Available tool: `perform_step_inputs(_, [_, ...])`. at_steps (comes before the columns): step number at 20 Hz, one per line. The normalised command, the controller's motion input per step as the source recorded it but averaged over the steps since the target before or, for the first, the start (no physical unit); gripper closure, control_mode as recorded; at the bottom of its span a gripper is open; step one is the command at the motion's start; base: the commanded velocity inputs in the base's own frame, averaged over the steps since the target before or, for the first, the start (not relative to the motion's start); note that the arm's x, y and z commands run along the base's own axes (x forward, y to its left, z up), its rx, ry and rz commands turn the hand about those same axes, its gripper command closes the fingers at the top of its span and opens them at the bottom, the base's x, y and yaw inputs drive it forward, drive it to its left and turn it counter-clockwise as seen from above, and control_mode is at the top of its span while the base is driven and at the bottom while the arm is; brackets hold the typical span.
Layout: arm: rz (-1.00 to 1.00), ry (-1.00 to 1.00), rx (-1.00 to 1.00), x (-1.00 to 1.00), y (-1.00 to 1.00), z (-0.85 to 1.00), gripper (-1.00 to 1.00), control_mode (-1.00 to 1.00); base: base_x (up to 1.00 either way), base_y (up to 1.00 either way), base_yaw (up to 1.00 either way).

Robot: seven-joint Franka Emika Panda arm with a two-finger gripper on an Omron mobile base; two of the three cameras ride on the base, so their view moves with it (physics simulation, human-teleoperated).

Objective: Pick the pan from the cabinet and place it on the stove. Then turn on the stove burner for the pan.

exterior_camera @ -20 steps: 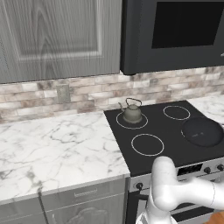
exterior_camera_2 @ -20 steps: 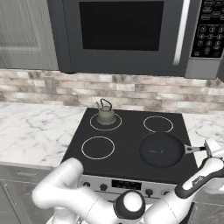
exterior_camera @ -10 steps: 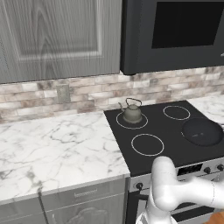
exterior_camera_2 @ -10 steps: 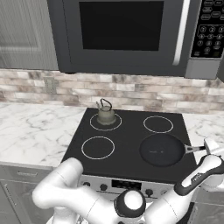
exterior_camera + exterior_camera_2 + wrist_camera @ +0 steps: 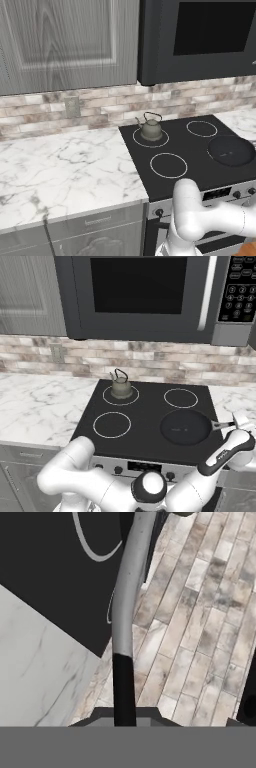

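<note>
- The pan (image 5: 185,427) is being lowered onto the stove (image 5: 150,406), over the front right burner ring, bowl not yet flat on the glass.
- The gripper (image 5: 239,421) is at the end of the pan's handle (image 5: 123,627), at the stove's right edge; the handle runs straight away from the fingers toward the pan bowl.
- The jaws are clenched on the handle; in the hand view its dark end drops between the fingers, though the contact itself falls below the frame.
- Judgement: placing is still under way; the step in hand is lowering the pan level onto the burner. Then open the jaws fully before lifting away, so that the handle is not dragged and the pan stays centred on its ring.
- Withdraw back along the handle line, away from the bowl, then move down to the knob strip (image 5: 235,192) in front of the stove. Which knob serves this burner cannot be told from here.
- The pan appears round, shallow, matte black; the handle is thin and straight, grey along its length with a black end.
- A kettle (image 5: 120,386) occupies the rear left ring, well clear of the tool.
</note>
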Motion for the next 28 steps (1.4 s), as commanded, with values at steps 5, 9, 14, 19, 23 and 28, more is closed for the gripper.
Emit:
perform_step_inputs(5, [-0.03, 0.0, -0.03, 0.17, 0.0, -0.29, 1.0, -1.0, 0.0, 0.0, 0.0])
perform_step_inputs(9, [-0.03, 0.0, -0.04, 0.13, 0.01, -0.33, 1.0, -1.0, 0.0, 0.0, 0.0])
perform_step_inputs(14, [-0.02, 0.0, -0.04, 0.12, 0.05, -0.35, 1.0, -1.0, 0.0, 0.0, 0.0])
perform_step_inputs(19, [0.0, 0.0, -0.03, 0.08, 0.08, -0.35, 1.0, -1.0, 0.0, 0.0, 0.0])
perform_step_inputs(23, [0.0, 0.0, -0.01, 0.0, 0.08, -0.33, 1.0, -1.0, 0.0, 0.0, 0.0])
perform_step_inputs(28, [0.0, 0.0, 0.0, 0.0, 0.03, -0.31, -1.0, -1.0, 0.0, 0.0, 0.0])
